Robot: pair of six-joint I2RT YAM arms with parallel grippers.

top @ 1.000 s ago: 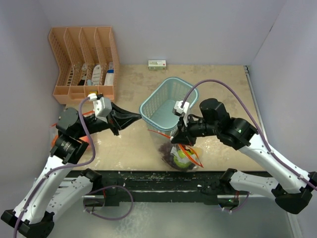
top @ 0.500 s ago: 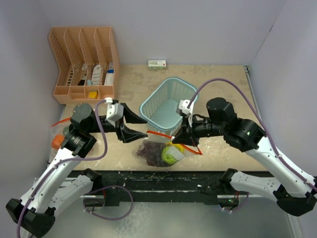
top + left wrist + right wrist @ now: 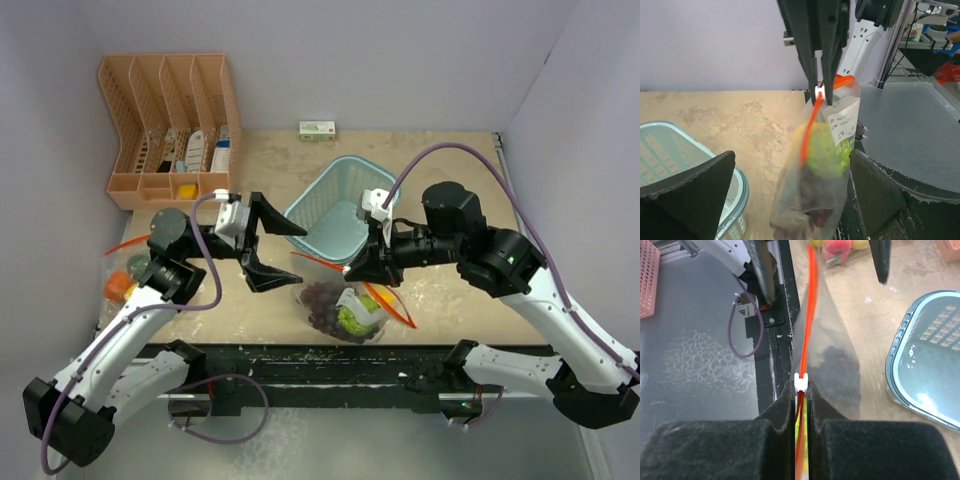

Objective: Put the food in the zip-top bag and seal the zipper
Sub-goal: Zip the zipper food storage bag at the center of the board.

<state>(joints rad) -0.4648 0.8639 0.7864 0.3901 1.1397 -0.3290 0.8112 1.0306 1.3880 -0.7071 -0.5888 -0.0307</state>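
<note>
The clear zip-top bag (image 3: 345,305) hangs over the table's near edge with dark grapes (image 3: 322,296) and a yellow-green food piece (image 3: 356,314) inside. My right gripper (image 3: 360,268) is shut on the orange-red zipper (image 3: 808,315), pinching it at the white slider (image 3: 800,382). In the left wrist view the bag (image 3: 820,170) dangles from the right fingers (image 3: 820,45). My left gripper (image 3: 298,255) stands wide open just left of the bag, holding nothing. More pink and yellow food (image 3: 835,249) lies beyond the bag.
The light blue mesh basket (image 3: 335,215) stands right behind both grippers. An orange file organizer (image 3: 170,130) fills the back left corner, and a small white-green box (image 3: 318,129) lies at the back wall. An orange piece (image 3: 118,287) and crinkly plastic lie under the left arm.
My left gripper has opened from shut to wide and moved right toward the bag. The right gripper stayed shut on the zipper and rose a little; the bag swung left, then back.
</note>
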